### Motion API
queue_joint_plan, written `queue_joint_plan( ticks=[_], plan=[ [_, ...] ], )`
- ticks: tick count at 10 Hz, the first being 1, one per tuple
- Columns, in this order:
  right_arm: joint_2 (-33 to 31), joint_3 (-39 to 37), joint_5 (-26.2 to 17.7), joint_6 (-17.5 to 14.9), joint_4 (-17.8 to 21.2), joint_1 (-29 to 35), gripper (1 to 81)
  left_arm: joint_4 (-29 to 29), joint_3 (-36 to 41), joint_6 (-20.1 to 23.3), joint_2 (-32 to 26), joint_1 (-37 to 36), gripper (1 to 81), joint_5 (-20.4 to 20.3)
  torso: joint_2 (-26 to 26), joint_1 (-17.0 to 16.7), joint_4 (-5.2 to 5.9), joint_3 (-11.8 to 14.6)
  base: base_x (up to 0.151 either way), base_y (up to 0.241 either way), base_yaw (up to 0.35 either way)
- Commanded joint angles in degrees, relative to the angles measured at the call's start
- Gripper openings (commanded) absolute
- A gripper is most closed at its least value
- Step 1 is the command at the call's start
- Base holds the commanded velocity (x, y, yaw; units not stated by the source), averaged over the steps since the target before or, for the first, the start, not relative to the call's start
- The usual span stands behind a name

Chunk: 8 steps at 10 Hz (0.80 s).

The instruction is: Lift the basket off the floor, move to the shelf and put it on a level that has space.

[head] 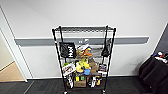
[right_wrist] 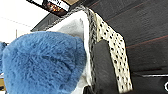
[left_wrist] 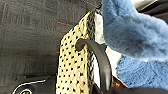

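Blue plush fur [left_wrist: 135, 37] sits right up against the left wrist camera, fluffy and thick; beside it the basket [left_wrist: 73, 67] shows its cream woven wall dotted with dark flecks, its dark braided rim [left_wrist: 91, 27] running up the edge, and a dark end handle [left_wrist: 100, 60] arching off the weave; under it lies the floor [left_wrist: 27, 37], dark grey carpet tiles with faint streaks; whether the left claw is clenched on that handle or released I cannot tell, the fingers cannot be made out. Over on the right wrist camera, same story from the other end: the blue plush [right_wrist: 42, 65] bulges inside the basket's pale fabric lining [right_wrist: 72, 26], the braided rim and flecked cream wall [right_wrist: 112, 47] run alongside, and a broad dark handle [right_wrist: 101, 67] lies against the weave; the right claw's state cannot be told either. Up in the head view, the shelf [head: 83, 58] stands straight ahead against the white wall, a tall black wire rack on small casters; its topmost level [head: 83, 29] is a flat wire grid between the post tops; the lower tiers are crowded, a black bag [head: 67, 49] hanging at the left, colourful packets and toys in the middle, a brown cardboard box [head: 80, 83] at the bottom. A doorway [head: 8, 70] with tan wooden floor opens to the left; a dark cloth-covered tabletop [head: 156, 71] sits at the right.
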Motion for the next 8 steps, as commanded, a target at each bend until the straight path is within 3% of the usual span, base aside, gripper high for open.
queue_joint_plan(
  ticks=[1,8],
  plan=[
    [-1.37,3.31,0.39,0.18,1.64,6.26,1.0,-0.5,2.64,0.1,-1.68,-4.73,1.0,-1.68,0.0,0.0,0.0,0.0,0.125,0.0,0.0],
    [-1.64,3.57,0.21,0.18,1.46,6.26,1.0,-0.5,2.55,0.1,-1.33,-4.29,1.0,-1.68,0.0,0.02,0.0,0.0,0.125,0.0,0.0]
  ],
)
